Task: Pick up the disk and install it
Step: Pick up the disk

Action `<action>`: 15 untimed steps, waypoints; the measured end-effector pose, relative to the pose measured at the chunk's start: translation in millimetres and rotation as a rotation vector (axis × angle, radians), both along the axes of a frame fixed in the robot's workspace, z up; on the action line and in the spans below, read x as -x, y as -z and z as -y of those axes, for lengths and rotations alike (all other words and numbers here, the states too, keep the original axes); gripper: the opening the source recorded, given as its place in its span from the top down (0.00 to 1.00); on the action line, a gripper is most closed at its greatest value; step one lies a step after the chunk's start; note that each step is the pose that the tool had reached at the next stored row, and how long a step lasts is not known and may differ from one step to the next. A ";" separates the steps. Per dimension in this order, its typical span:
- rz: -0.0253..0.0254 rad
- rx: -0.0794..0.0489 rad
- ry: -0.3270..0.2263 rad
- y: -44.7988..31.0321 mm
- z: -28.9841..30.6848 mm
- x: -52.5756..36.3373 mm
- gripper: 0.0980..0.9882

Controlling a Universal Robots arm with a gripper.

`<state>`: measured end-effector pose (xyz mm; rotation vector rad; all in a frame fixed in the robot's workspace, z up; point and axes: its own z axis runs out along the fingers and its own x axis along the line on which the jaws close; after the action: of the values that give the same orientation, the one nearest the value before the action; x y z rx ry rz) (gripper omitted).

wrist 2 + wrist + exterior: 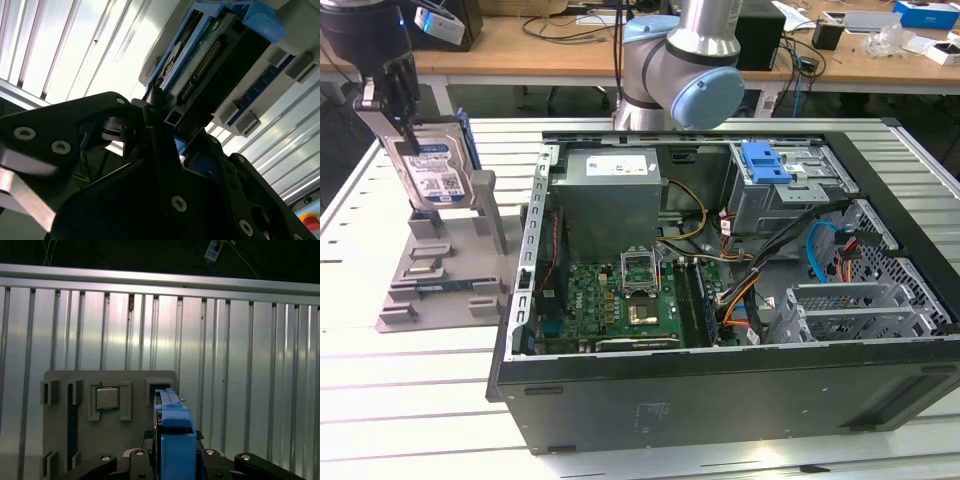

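The disk (pixel 438 172) stands upright on edge at the exterior view's left, its blue-and-white label facing out and blue rails along its sides, its lower edge at the grey holder (pixel 430 280). My gripper (pixel 400 130) comes down on it from above and its black fingers close on the disk's top edge. In the second wrist view the fingers (pixel 160 150) straddle the disk (pixel 210 65) at its connector end. In the first wrist view the disk's blue rail (pixel 175 430) sits between the two finger bases, above the holder (pixel 100 440).
The open computer case (pixel 720 390) lies on the slatted metal table (pixel 420 400) to the exterior view's right of the holder. Inside are a grey power supply (pixel 610 190), a motherboard (pixel 630 290) and a drive bay with a blue latch (pixel 765 163). The arm's base (pixel 690 60) stands behind the case.
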<state>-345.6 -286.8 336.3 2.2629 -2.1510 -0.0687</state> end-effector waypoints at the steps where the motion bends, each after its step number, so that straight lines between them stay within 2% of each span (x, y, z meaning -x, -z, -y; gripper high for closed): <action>1: -0.0001 0.000 0.000 -1.1 -0.2 0.0 0.70; 10: 0.0000 0.000 0.000 -14.0 -2.6 0.0 0.70; 15: -0.0001 0.000 0.000 -25.0 -4.4 0.0 0.70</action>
<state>-345.6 -282.4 361.3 2.2627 -2.1510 -0.0688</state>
